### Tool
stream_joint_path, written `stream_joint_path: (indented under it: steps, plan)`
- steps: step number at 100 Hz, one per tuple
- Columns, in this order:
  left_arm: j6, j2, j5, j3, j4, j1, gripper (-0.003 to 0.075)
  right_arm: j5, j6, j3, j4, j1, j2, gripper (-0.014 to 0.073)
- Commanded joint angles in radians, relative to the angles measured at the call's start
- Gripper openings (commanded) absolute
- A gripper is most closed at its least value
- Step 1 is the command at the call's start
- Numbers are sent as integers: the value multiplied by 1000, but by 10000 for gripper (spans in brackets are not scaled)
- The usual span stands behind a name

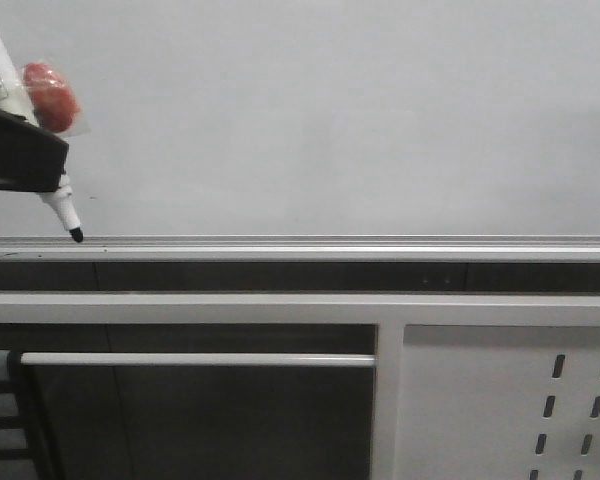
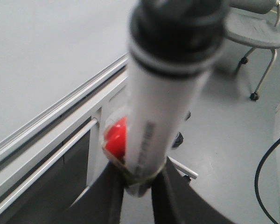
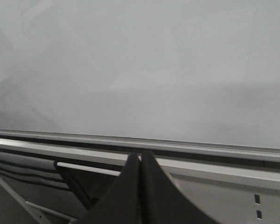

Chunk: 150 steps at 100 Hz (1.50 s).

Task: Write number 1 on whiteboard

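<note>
Since no stroke shows anywhere on the whiteboard (image 1: 330,120) in any of the three views, looks like the number 1 isn't written yet, so pretty much the whole job left to do. Starting close in: left gripper (image 2: 139,179) pinching a white marker (image 2: 163,116) between its dark fingers (image 2: 102,196), some red blob (image 2: 115,140) wrapped against the barrel, can't tell what exactly. Right gripper (image 3: 140,161) pressed together with nothing in it, just parked low in front of the board. In the front view, same marker (image 1: 62,205) tilted, cap off, black tip lining up with the silver frame edge (image 1: 380,243) at the far left of the board, not touching it. Not a great spot to start from: tip in the air out in front of the board, only lining up with the rail, right at the bottom left corner of what's visible. Probably needs lifting up and inward onto the white surface before pulling a vertical line down. Loads of blank board above and to the right, so room isn't the issue. Below the board, only the metal bars and the perforated panel (image 1: 570,410), well clear of the tip. Further back in the left wrist view, a chair (image 2: 254,35) on the floor, nowhere near.
</note>
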Motion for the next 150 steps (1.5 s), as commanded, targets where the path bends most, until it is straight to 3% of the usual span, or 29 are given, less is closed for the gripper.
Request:
stream_joint_path:
  steps: [1,34,116,140,150]
  plan:
    - [23,24,55,-20,-64,-39,-18,13,-118,-35,139,-5,49,-71]
    - [69,185,55,-50,-92,-171,-18,123,-261,-36,268,-5,154,-71]
    - [69,295,212,-204,-77,-193,-18,442,-435,-219,376,-5,559,-71]
    - [67,311,215,-211,-72,-263,-18,579,-441,-310,374,-5,661,-71]
    - [10,311,207,-246,9,-298,-18,612,-441,-365,357,-5,688,-71]
